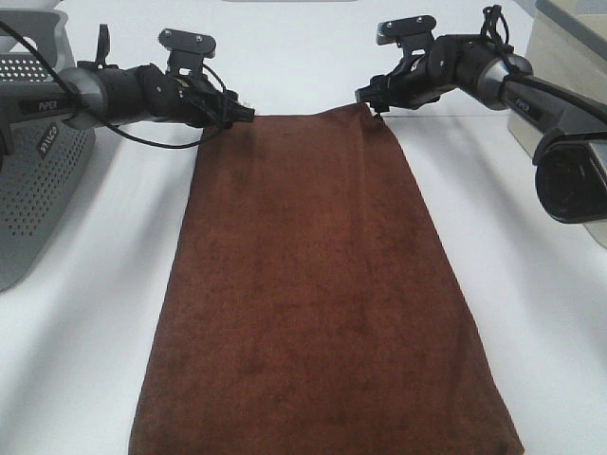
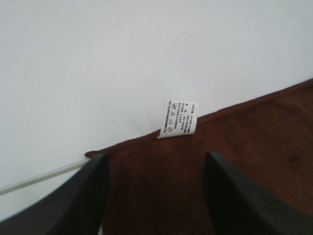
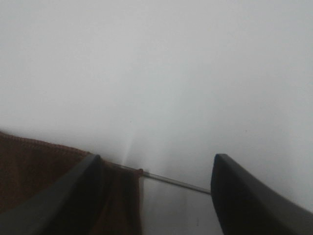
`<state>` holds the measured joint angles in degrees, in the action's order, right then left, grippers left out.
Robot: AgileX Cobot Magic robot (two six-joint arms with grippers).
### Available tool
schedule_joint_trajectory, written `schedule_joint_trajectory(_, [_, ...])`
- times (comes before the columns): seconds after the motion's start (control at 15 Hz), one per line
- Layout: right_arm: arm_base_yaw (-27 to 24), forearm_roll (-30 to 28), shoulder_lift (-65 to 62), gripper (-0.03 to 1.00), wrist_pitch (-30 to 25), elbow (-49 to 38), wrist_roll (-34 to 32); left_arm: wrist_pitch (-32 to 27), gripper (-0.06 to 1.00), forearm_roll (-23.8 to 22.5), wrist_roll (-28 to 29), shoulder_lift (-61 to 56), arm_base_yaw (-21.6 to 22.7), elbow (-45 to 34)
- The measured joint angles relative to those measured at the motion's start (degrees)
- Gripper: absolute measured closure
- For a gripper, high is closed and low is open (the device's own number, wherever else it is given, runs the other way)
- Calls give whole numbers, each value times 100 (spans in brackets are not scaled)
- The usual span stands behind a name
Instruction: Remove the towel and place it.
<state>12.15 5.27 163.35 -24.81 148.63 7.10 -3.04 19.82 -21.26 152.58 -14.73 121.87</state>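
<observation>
The towel (image 1: 318, 294) is seen as dark brown terry cloth, matt and napped, with a stitched hem. Its care tag (image 2: 178, 119) is smooth white printed fabric. The table (image 1: 85, 360) is plain, matt white. At 9 o'clock, the grey basket (image 1: 38, 180) looks like perforated matt plastic. The gripper fingers (image 2: 78, 196) are matt black.

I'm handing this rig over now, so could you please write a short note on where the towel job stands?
Left pincer: open, fingers over the towel's far left corner, near the white tag.
Right pincer: open at the far right corner; only one finger overlaps cloth.
Towel lies spread on the white table, its far right part raised; grey basket sits left.
Done: arms positioned at the corners.
Left: pinch both corners, lift, place.
</observation>
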Motion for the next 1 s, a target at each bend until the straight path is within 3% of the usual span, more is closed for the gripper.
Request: schedule_joint_trajectory(1.0, [-120, -252, 453, 33, 716, 0, 0, -11, 41, 0, 0, 0, 0, 0])
